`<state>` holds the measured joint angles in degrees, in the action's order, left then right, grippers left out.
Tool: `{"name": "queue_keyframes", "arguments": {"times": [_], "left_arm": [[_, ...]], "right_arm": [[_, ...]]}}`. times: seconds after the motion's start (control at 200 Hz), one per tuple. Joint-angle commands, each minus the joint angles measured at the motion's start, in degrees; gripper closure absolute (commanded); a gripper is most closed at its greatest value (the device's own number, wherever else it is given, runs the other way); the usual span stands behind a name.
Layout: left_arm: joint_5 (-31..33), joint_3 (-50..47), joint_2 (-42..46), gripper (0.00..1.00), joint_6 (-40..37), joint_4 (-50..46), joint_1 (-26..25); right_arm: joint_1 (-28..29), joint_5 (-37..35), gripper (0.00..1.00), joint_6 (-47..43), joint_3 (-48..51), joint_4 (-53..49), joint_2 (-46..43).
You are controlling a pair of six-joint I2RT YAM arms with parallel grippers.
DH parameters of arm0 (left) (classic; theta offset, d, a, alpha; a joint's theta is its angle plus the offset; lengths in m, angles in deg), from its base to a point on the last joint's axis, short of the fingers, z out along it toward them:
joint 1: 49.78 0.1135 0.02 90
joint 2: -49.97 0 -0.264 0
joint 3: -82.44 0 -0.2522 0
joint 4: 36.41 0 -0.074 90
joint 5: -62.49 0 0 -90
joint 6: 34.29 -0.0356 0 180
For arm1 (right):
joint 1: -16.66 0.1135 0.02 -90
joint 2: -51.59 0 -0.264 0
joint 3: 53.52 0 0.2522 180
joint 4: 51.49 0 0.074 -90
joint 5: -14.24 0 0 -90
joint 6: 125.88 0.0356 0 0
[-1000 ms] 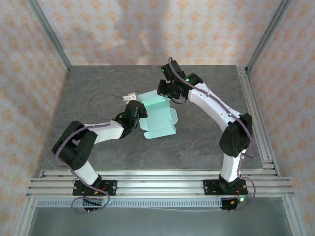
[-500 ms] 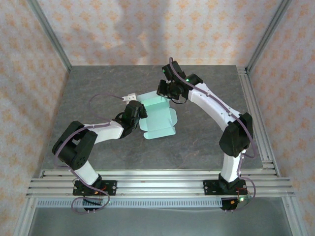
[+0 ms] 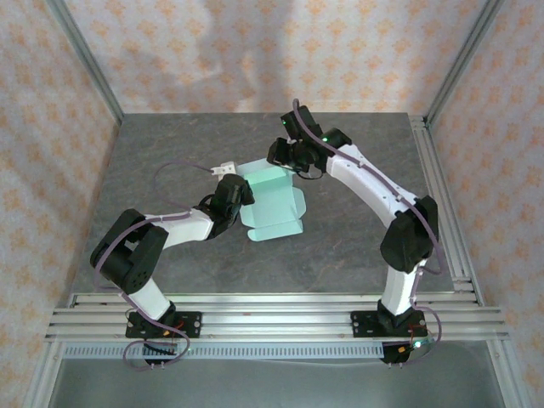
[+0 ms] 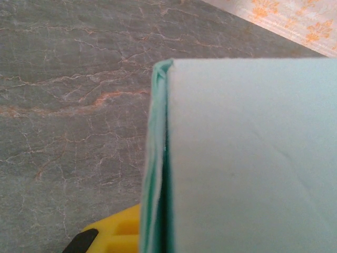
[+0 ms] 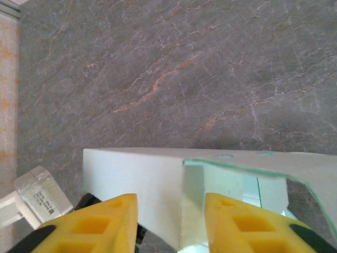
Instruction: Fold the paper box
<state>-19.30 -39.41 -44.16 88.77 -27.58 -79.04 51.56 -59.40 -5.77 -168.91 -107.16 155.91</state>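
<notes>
The paper box (image 3: 274, 204) is a pale mint card, partly folded, lying in the middle of the grey table. My left gripper (image 3: 236, 197) is shut on its left edge. In the left wrist view the folded card layers (image 4: 158, 158) run up from the jaws, beside one yellow finger (image 4: 113, 234); the other finger is hidden behind the panel (image 4: 253, 158). My right gripper (image 3: 285, 155) hovers at the box's far edge. In the right wrist view its jaws (image 5: 171, 224) stand open, with the box's raised flap (image 5: 142, 179) between the fingers and a gap on each side.
A small white connector block (image 3: 225, 168) sits on the left arm's cable just beyond the box, also seen as a clear block (image 5: 37, 197). Aluminium rails (image 3: 442, 204) run along the table's right edge. Bare stone-grey table (image 3: 170, 153) lies to the left and far side.
My right gripper's jaws have opened off the box's far flap in the last half second. The left gripper and the box have stayed put.
</notes>
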Motion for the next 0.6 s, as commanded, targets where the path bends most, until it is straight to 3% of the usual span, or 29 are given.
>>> {"name": "queue_keyframes", "arguments": {"times": [0.0, 0.08, 0.21, 0.365, 0.501, 0.596], "left_arm": [[1.46, 2.37, 1.06, 1.00, 0.22, -2.56, -0.42], [1.08, 3.25, 0.66, 1.00, 0.26, -4.00, -0.28], [-2.41, 4.01, 0.15, 1.00, -0.74, -3.26, 0.08], [-8.89, 4.74, 0.05, 1.00, -2.12, -1.77, 0.34], [-14.61, 3.92, 0.72, 1.00, -3.39, 1.84, 0.51], [-18.58, 4.59, 0.96, 1.00, -3.58, 3.07, 0.55]], "right_arm": [[-1.01, 0.65, 0.55, -1.46, 2.32, 1.77, -6.95], [-1.53, 0.01, 0.50, -4.08, 5.48, 3.72, -11.26], [-2.36, -7.74, 0.49, -11.41, 14.76, 10.71, -20.52], [-9.54, -8.28, 0.49, -14.12, 23.83, 14.73, -28.01], [-17.30, -3.23, 0.58, -16.76, 32.12, 21.34, -32.56], [-19.77, 2.76, 0.60, -21.72, 33.88, 22.68, -32.51]]}}
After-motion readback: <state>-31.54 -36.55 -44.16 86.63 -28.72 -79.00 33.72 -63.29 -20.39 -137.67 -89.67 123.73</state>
